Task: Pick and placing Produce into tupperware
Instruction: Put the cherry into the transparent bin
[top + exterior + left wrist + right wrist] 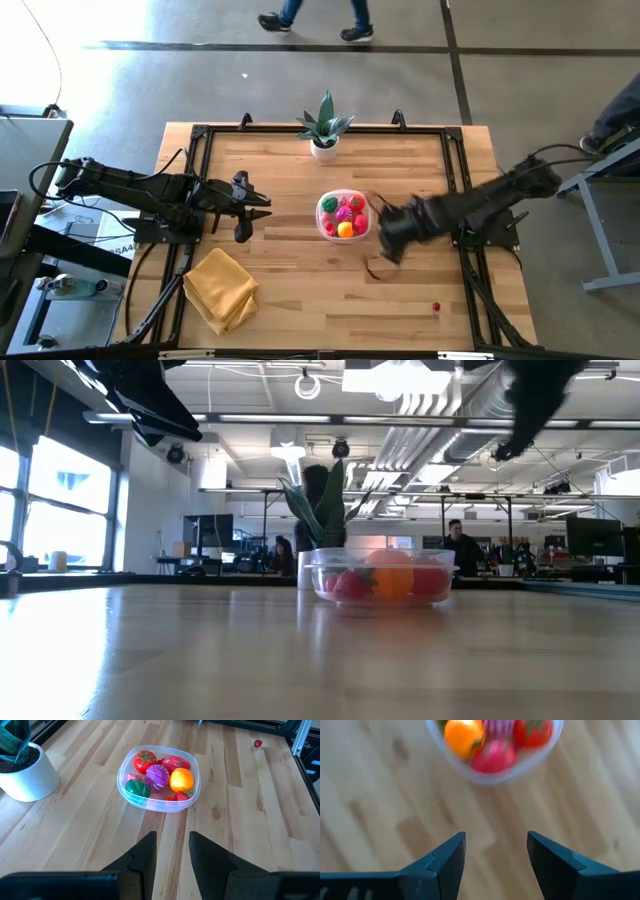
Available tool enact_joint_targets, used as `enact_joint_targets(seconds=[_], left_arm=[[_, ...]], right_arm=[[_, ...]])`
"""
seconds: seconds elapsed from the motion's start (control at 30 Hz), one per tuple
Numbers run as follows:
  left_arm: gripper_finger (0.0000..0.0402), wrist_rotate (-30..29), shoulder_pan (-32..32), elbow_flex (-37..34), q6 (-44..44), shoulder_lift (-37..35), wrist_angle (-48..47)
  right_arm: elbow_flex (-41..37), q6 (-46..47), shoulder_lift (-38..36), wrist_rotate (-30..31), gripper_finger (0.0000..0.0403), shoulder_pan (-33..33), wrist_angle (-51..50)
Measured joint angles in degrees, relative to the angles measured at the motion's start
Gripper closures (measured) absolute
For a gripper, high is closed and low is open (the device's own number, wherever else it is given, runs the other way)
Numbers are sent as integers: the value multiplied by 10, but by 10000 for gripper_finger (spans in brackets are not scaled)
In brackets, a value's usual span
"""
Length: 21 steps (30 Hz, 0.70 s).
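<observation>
Tupperware: I see the clear, round-cornered tub (343, 215) at the middle of the pale wood-plank table (290, 290), filled with produce (346, 213).
Produce shapes: through the left wrist camera I make out a red tomato (145, 760), a ribbed magenta piece (158, 775), a smooth orange ball (181, 779) and a green piece (137, 788).
Stray piece: one small red item (435, 307) lies well apart, toward the table's near right corner; the left wrist camera catches it too (257, 743).
Right claw: (388, 238) just beside the tub, above the table, fingers partly open with nothing between them.
Left claw: (252, 208) waiting left of the tub, fingers parted, empty.
Other things: folded yellow cloth (220, 288); spiky plant in a white pot (324, 130).
Writing: I can read none.
Low camera only: people at desks beyond the table.
</observation>
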Motion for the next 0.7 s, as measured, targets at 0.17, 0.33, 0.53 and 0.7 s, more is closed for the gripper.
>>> enact_joint_targets(seconds=[0.17, 0.33, 0.53, 0.7], left_arm=[[295, 0, 0, 0, 0, 0, 0], [295, 0, 0, 0, 0, 0, 0], [295, 0, 0, 0, 0, 0, 0], [295, 0, 0, 0, 0, 0, 0]], right_arm=[[0, 255, 5, 3, 199, 145, -83], [0, 532, 39, -30, 199, 263, -121], [0, 766, 90, -126, 199, 337, -97], [0, 849, 120, -142, 199, 365, -38]])
